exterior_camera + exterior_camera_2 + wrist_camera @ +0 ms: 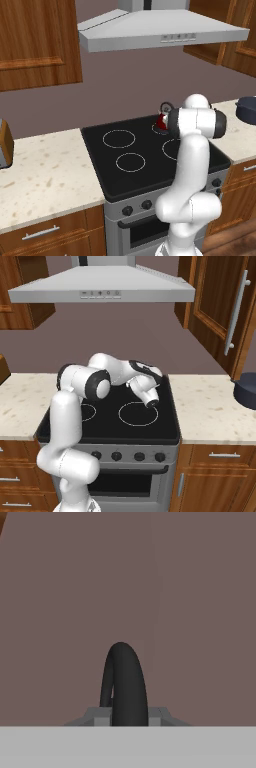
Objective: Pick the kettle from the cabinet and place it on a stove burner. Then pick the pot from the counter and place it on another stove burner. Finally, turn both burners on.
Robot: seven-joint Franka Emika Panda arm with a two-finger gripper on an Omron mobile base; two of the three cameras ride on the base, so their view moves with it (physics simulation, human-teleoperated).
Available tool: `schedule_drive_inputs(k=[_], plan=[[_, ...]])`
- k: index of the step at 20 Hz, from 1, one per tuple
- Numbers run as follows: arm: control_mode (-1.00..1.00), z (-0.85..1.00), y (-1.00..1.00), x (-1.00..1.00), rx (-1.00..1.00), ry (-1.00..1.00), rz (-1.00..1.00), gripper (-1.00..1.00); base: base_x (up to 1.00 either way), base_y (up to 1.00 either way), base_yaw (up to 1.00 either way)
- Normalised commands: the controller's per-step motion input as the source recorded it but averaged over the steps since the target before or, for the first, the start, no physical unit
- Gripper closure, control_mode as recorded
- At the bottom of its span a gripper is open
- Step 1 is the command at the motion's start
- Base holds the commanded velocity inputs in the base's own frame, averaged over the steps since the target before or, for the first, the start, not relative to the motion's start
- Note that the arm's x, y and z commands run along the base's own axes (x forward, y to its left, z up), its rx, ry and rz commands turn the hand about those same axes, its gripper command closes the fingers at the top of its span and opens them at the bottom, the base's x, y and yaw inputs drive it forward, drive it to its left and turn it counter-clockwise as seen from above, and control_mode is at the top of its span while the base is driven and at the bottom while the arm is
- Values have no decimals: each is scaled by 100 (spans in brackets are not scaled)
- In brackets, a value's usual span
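The red kettle [162, 121] stands at the back right of the black cooktop [150, 175], half hidden behind my arm's elbow. Its black arched handle [123, 682] rises between my fingers in the hand view, with my gripper [129, 716] shut on it and facing the brown back wall. My hand [144, 387] covers the kettle in the right base view. The dark pot [246, 390] sits on the beige counter [210, 406] to the right of the stove, also at the right edge [247, 109]. Thin white burner circles [119, 138] [138, 413] mark the glass.
A grey range hood [160, 27] hangs over the stove. The brown cabinet door [220, 301] with its silver bar handle [235, 311] stands open-angled at upper right. Black knobs [116, 456] line the stove front. A toaster-like object [4, 142] sits at the far left.
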Motion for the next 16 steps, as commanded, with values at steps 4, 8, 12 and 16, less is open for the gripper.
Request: schedule_drive_inputs(k=[4,8,12,16], plan=[[-100,-13,0,20,0,0,0,100,0,0,0],[-100,-12,0,23,0,0,0,100,0,0,0],[-100,-10,0,21,0,0,0,100,0,0,0],[-100,-9,0,20,0,0,0,100,0,0,0]])
